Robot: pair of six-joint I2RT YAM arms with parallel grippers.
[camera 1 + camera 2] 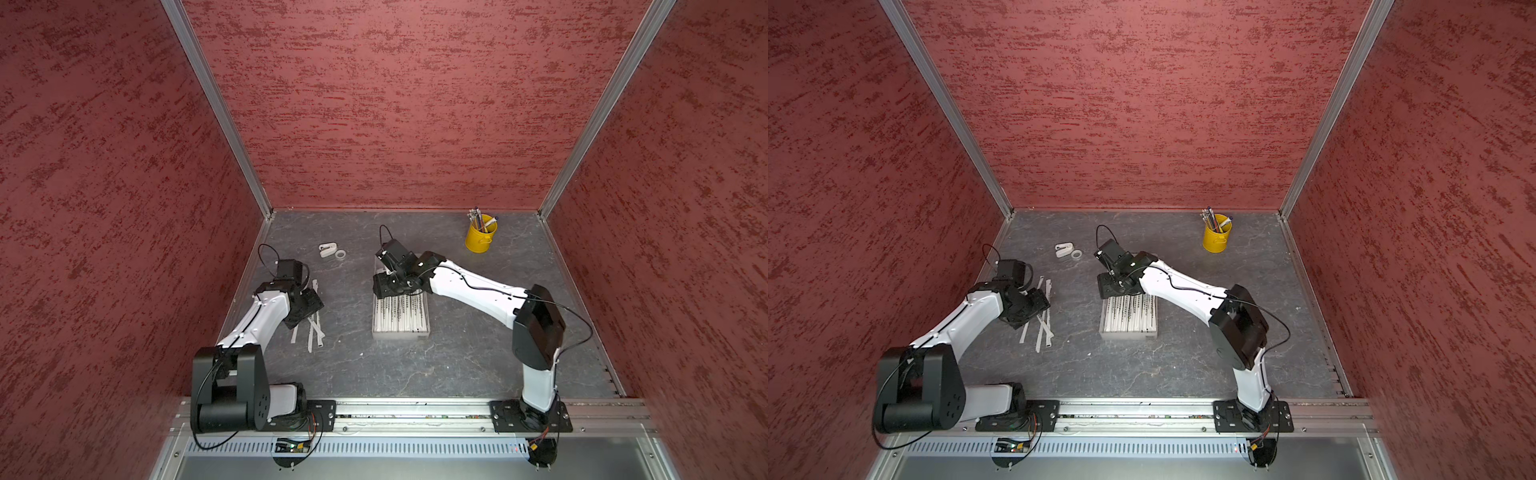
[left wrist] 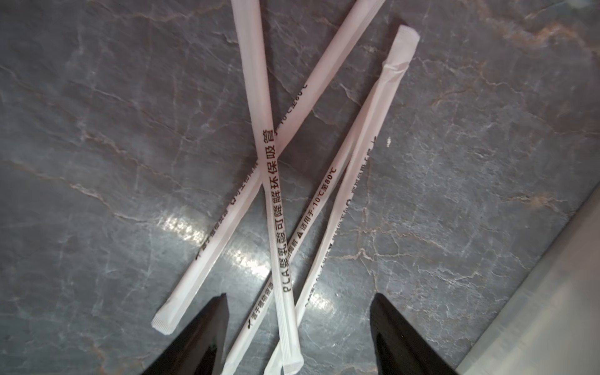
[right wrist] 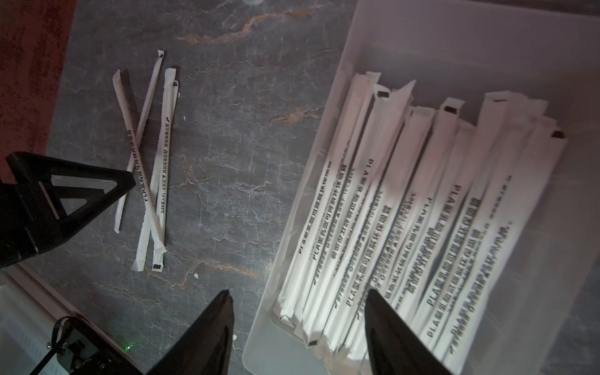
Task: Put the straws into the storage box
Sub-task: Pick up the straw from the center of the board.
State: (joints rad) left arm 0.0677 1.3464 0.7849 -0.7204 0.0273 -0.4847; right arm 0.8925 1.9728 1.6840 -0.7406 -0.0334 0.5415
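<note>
Left gripper (image 2: 300, 297) spread over loose straws (image 2: 272, 194) crossed on the table (image 2: 97, 130); right gripper (image 3: 298, 292) spread, empty, over the storage box (image 3: 454, 42), already well filled; straws look light, thin, crushable, slick paper; I'd pinch the top one mid-length.

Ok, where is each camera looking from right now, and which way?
Top views: high over the arm bases, looking down at the table; left arm and right arm show.
Left wrist: on the left arm, looking down past its open fingers at loose straws.
Right wrist: over the storage box, facing packed straws; its fingers and one left finger show.
Shared: both wrist views catch the loose straws.
</note>
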